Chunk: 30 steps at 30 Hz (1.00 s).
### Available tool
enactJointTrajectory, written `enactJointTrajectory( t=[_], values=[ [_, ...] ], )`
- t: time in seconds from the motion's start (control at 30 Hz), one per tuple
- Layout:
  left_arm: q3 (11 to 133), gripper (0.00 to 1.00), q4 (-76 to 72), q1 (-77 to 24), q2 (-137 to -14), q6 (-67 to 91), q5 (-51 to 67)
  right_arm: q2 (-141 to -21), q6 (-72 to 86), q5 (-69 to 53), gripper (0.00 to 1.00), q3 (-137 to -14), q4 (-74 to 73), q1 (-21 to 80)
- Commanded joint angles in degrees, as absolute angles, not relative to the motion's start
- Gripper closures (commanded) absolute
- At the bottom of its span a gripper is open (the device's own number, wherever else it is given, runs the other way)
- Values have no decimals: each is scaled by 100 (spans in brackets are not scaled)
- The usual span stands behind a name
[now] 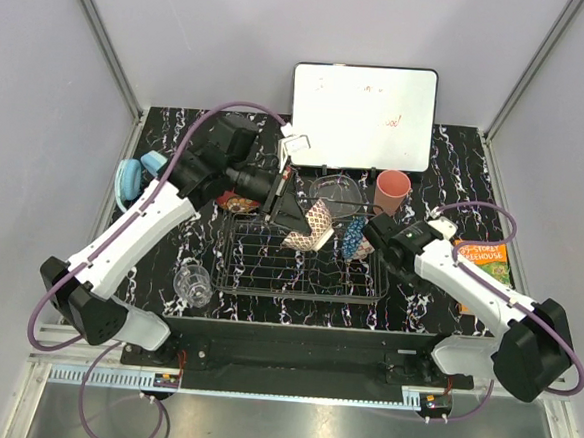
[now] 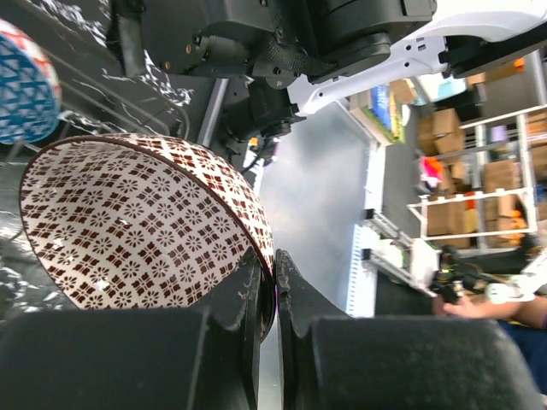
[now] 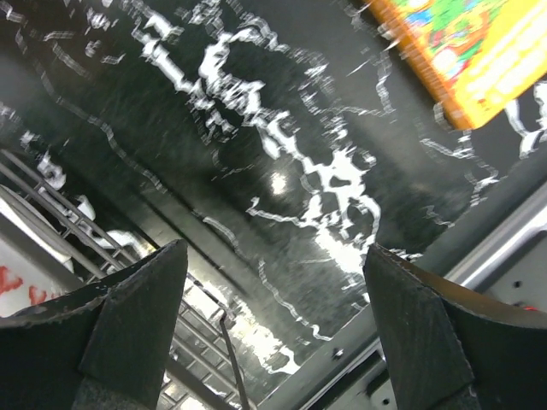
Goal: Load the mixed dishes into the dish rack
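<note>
Beige lattice-patterned bowl (image 2: 128, 231) is clamped by its rim in the left hand (image 2: 267, 286), one finger inside and one outside. Only the left wrist view shows that pinch. From above, the bowl hangs tilted at this hand's tip over the dish rack (image 1: 298, 275). The blue patterned bowl (image 1: 354, 239) stands on edge in the rack between the two hands. The right hand (image 1: 371, 237) is spread wide and holds nothing. Its wrist view shows bare counter (image 3: 282, 128) between the fingers and the rack's corner beside them. The pink plastic cup (image 1: 392, 191) and clear glass bowl (image 1: 334, 194) stand beyond the rack's far edge. The small clear glass (image 1: 193, 282) sits beside the left forearm, outside the rack's left edge.
</note>
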<state>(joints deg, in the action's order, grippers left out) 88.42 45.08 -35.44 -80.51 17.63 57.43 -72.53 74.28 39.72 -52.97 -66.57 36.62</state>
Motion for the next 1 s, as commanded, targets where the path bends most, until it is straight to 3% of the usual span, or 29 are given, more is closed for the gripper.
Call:
enactJointTrajectory(
  t=[0.0, 0.17, 0.57, 0.67, 0.8, 0.97],
  values=[
    [8526, 100, 3446, -3603, -7814, 2399, 6337, -7321, 7242, 3253, 9, -5335, -6153, 3691],
    [7990, 100, 2884, -4007, -7901, 2873, 6319, -7111, 7207, 3409, 10, -5361, -6231, 3691],
    [7436, 100, 38, -4895, -9130, 5867, 6688, -5531, 7348, 4605, 8, -6240, -7058, 3691],
    [7120, 100, -1227, -4931, -9421, 7016, 6741, -5161, 7225, 4693, 8, -6231, -7005, 3691],
    [6295, 100, -4447, -4896, -9571, 8699, 6321, -5054, 7075, 4737, 8, -6267, -7005, 3683],
    [6117, 100, -5177, -4694, -9764, 9132, 5828, -5124, 6918, 4676, 8, -6302, -6909, 3691]
  ],
)
